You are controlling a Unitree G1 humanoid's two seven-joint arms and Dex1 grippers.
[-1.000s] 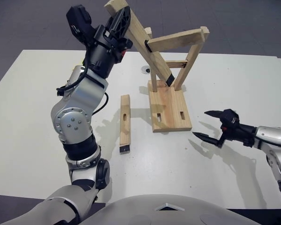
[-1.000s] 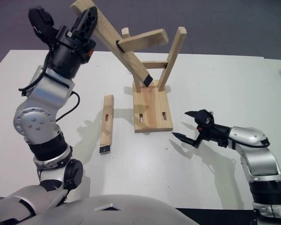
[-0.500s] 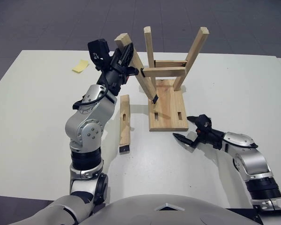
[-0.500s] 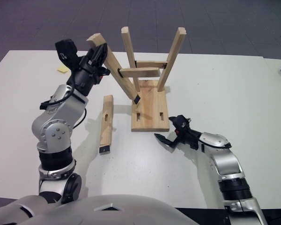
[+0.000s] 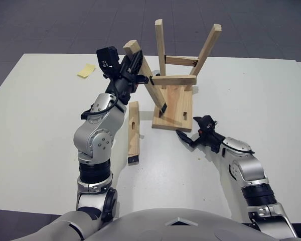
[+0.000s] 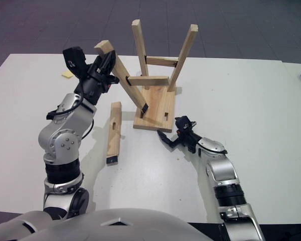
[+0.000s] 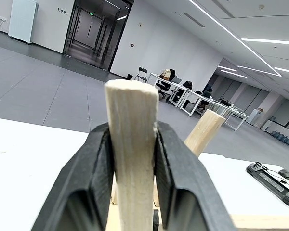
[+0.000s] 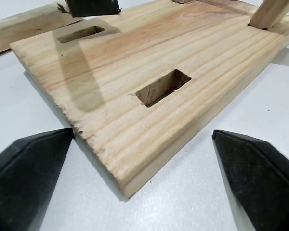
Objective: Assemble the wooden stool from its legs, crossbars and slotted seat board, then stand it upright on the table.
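Note:
The slotted seat board (image 5: 174,109) lies flat on the white table (image 5: 40,115) with two legs (image 5: 161,50) standing in its far slots, joined by a crossbar (image 5: 182,61). My left gripper (image 5: 133,63) is shut on the top of a third leg (image 7: 131,159), which slants down to the board's near left slot with a second crossbar (image 5: 171,79) attached. A fourth leg (image 5: 134,130) lies loose left of the board. My right gripper (image 5: 194,129) is open, its fingers (image 8: 24,159) on either side of the board's near corner (image 8: 149,57), low over the table.
A yellow sticky note (image 5: 86,70) lies at the table's far left. An empty slot (image 8: 163,86) in the board faces the right gripper. There is bare tabletop to the right of the board and in front of it.
My left arm has brought the slanted leg down from high above to the board. The right gripper has moved left up to the board's near corner. The board has turned and slid slightly left.

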